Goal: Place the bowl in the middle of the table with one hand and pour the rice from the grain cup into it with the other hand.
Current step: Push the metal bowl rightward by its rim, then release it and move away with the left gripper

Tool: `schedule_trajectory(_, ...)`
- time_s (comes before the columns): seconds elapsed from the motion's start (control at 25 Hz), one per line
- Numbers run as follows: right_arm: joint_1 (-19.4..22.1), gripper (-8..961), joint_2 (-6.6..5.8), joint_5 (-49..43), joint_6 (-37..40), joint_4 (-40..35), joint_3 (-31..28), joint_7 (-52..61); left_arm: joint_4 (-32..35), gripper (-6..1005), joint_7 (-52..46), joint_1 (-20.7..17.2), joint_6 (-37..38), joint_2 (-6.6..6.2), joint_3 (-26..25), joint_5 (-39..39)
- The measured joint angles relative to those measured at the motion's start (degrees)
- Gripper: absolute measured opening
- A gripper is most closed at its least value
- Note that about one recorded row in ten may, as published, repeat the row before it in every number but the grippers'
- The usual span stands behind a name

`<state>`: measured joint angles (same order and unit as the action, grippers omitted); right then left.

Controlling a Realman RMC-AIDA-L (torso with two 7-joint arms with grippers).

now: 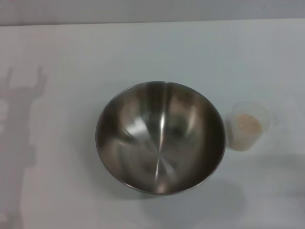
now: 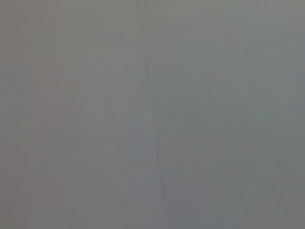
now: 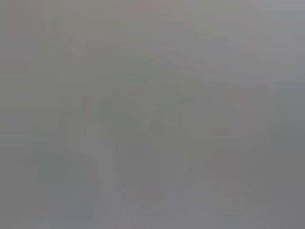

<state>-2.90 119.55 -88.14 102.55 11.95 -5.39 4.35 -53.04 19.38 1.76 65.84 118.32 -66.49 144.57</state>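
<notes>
Steel bowl [image 1: 160,137] and grain cup [image 1: 248,125] of rice [image 1: 246,124] stood on white table [image 1: 71,57].
Neither gripper showed; one looked open by its shadow at the left, but the other's jaw state and the height of either could not be told.

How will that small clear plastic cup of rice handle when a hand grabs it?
The small clear plastic cup looks thin-walled, so it probably flexes if squeezed. It narrows toward its base, so a sideways nudge may tip it. Its off-white rice lies loose and would likely spill.
</notes>
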Motion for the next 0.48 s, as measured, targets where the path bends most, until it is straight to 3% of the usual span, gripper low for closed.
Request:
schedule_trajectory(0.12,0.4,772,-0.01,0.0,0.7,-0.7,1.9,0.0,7.4,807,-1.3,1.3,3.5,0.20,0.9,0.3)
schedule_trajectory(0.48,2.7,772,0.07,0.0,1.3,-1.0,8.1,-4.7,14.5,804,-6.0,1.9,4.8,0.33,1.8,-0.1)
